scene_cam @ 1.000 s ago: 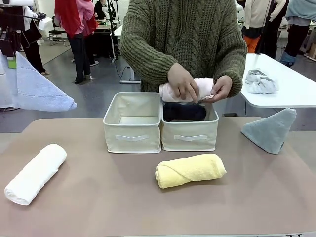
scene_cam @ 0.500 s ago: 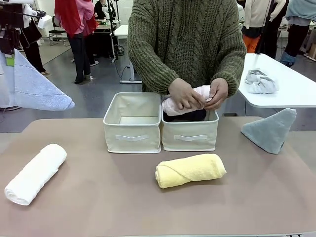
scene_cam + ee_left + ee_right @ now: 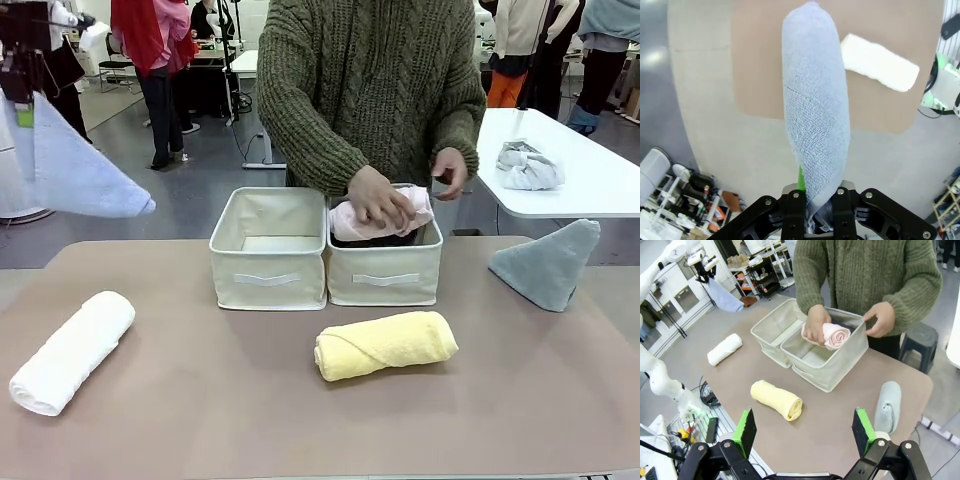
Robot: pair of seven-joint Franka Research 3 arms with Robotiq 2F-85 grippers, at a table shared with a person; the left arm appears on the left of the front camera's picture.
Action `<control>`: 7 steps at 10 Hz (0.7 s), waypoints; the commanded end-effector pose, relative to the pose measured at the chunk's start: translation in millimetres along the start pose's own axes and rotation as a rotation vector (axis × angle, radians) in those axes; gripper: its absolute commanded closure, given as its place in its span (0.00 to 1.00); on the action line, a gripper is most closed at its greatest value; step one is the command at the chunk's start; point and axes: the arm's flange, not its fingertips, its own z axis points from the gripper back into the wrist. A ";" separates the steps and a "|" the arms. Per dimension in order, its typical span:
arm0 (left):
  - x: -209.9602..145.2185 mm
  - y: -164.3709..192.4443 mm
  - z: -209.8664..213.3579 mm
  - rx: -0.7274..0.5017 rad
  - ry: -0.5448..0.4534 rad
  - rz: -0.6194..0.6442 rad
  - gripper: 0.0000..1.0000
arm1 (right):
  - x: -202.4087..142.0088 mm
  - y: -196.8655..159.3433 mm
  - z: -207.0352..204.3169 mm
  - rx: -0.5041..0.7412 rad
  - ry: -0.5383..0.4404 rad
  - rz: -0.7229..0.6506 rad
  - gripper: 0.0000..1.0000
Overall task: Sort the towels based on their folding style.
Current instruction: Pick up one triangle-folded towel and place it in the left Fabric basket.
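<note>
Table held white roll, yellow roll; your left tool pinched light blue towel aloft; right tool spread wide.

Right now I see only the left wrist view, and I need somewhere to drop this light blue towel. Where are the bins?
Observer: The left bin and the right bin, both cream fabric, stand side by side at the far middle of the table, before the person.
Operator: Is either in use?
Observer: The person's hand holds a pink roll in the top of the right bin.
Operator: What else is loose?
Observer: A yellow roll lies in front of the bins.
</note>
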 end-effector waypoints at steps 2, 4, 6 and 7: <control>32.6 -18.5 60.1 0.114 -0.123 -0.074 0.83 | 0.5 -0.6 -0.6 0.010 -0.001 0.001 0.00; 80.8 -24.2 69.9 0.101 -0.174 -0.150 0.83 | 0.5 -0.6 -0.6 0.010 -0.001 0.001 0.00; 124.4 -27.0 67.2 0.096 -0.219 -0.190 0.83 | 0.5 -0.6 -0.6 0.010 -0.001 0.001 0.00; 138.7 -27.5 65.9 0.082 -0.250 -0.205 0.83 | 0.5 -0.6 -0.6 0.010 -0.001 0.001 0.00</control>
